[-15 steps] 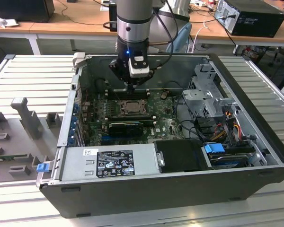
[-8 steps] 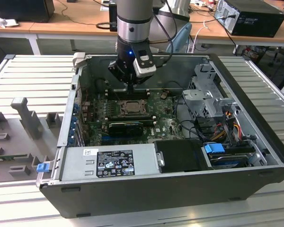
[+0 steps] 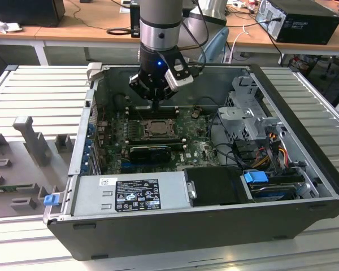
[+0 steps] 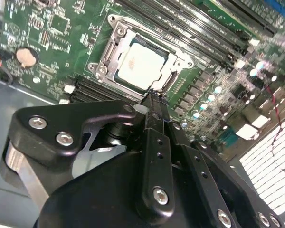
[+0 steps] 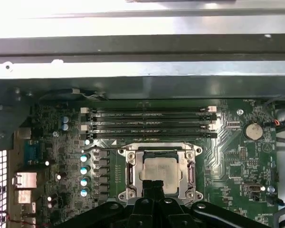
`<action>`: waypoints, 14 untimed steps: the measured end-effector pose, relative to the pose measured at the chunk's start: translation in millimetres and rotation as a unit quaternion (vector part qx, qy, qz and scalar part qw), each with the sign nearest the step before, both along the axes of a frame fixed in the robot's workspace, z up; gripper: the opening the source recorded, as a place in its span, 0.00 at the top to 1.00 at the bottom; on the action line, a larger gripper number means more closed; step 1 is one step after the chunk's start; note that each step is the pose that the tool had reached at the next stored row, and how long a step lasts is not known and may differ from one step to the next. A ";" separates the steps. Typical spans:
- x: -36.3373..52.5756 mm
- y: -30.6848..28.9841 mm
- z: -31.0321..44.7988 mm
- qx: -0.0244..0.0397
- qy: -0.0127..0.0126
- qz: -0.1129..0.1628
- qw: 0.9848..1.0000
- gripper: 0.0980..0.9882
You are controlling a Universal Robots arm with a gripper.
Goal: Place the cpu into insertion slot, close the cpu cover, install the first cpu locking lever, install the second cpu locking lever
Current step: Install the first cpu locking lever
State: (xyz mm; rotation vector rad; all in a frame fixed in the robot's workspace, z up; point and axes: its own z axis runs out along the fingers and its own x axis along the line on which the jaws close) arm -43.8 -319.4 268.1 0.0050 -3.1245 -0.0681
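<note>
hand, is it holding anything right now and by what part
Nothing is held. The hand is shut with nothing between its fingers, its tip by the edge of the cover that frames the seated cpu.

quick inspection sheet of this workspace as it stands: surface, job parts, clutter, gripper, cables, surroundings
surface: slatted metal table carrying an open computer case
job's things: cpu seated in the insertion slot; cpu cover lies flat around it
clutter: grey fixture blocks on the table at the exterior view's left
grippers: gripper shut, pointing down, tip at the cover's edge; contact cannot be told
cables: black and coloured wire bundles inside the case at the exterior view's right
surroundings: wooden desks behind, another computer on one
</note>
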 end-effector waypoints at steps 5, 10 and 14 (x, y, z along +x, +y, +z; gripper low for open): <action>-8.7 0.0 -0.1 0.000 0.000 0.003 1.000 0.99; -14.2 0.0 -0.8 0.000 0.000 0.035 0.999 0.99; -27.8 0.5 -2.1 0.000 0.000 0.032 0.999 0.99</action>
